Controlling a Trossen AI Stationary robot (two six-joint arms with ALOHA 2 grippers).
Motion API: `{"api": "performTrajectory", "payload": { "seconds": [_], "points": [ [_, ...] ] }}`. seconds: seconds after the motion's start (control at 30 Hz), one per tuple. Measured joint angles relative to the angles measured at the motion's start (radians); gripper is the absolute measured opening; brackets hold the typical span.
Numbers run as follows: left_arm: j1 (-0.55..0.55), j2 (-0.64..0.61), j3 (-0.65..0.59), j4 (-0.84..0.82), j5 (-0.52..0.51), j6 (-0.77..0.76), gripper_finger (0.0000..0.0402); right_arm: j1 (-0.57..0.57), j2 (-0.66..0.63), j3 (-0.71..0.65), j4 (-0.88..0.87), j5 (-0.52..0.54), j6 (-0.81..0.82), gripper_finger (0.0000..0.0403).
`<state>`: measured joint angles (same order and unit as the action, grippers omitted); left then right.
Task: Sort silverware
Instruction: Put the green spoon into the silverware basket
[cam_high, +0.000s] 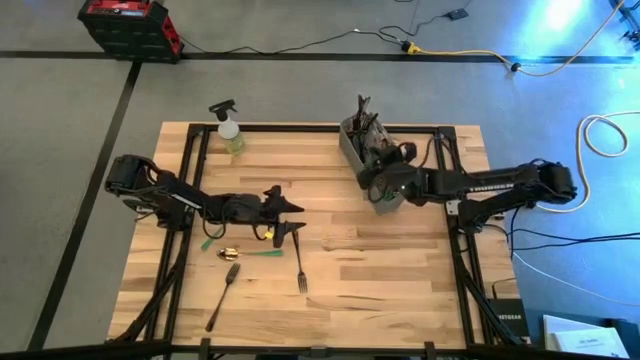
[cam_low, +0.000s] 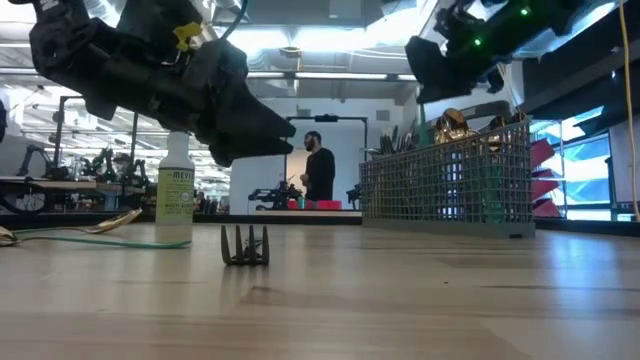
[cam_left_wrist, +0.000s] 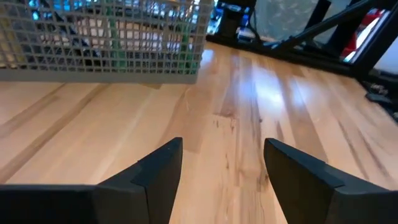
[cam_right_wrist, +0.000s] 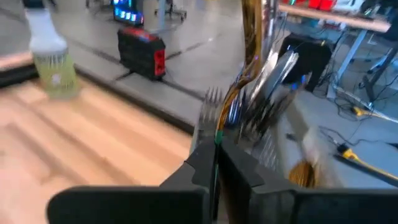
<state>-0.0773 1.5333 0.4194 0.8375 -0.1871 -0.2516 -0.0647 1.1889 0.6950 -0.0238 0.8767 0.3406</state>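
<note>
The right pincer (cam_high: 381, 190), closed on a green-handled piece (cam_right_wrist: 216, 163) over the caddy (cam_high: 358, 150), risked snagging neighbouring silverware (cam_right_wrist: 261, 93), while the left pincer (cam_left_wrist: 221, 165) hung open, empty, above the dark fork (cam_high: 299, 262).

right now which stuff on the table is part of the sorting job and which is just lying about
Part of the job:
- black fork
- second dark fork
- gold spoon
- green-handled piece
- silverware standing in the mesh caddy
- mesh caddy

Just lying about:
- spray bottle
- red and black case on the floor
</note>
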Motion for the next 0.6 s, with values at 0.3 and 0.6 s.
{"api": "performTrajectory", "payload": {
  "seconds": [0.3,0.6],
  "points": [
    [-0.009,0.0,0.001,-0.029,-0.027,-0.001,0.0212,0.039,-0.003,-0.015,-0.08,0.02,0.095,0.0],
    [-0.016,0.0,0.001,-0.031,-0.068,0.053,0.0212,0.053,-0.021,-0.015,-0.181,0.008,0.183,0.0061]
  ]
}}
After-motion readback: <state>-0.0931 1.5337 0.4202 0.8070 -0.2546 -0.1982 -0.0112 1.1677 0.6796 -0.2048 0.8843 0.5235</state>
